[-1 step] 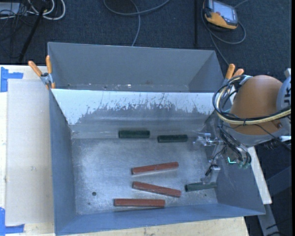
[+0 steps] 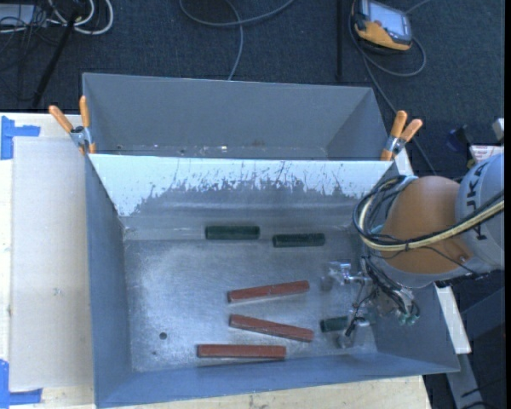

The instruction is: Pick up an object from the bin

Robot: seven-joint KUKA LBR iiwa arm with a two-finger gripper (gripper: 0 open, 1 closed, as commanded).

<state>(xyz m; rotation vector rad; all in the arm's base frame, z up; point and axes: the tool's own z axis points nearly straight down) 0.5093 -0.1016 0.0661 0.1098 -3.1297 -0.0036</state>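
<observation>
Gripper [image 2: 352,329] low at near right by a small dark block [image 2: 332,324], open or closed unclear; block looks light, stiff, so pinch its narrow sides.

Two dark green bars [image 2: 232,233] [image 2: 298,240] lay nearly in line, apart from each other. In front of them lay three reddish-brown bars [image 2: 267,292] [image 2: 271,328] [image 2: 240,351], one before another, none touching. Farther back, on the dark carpet [image 2: 281,49], were a looping black cable [image 2: 213,11], white cables [image 2: 92,7] and an orange-and-black handheld device [image 2: 383,22].
</observation>
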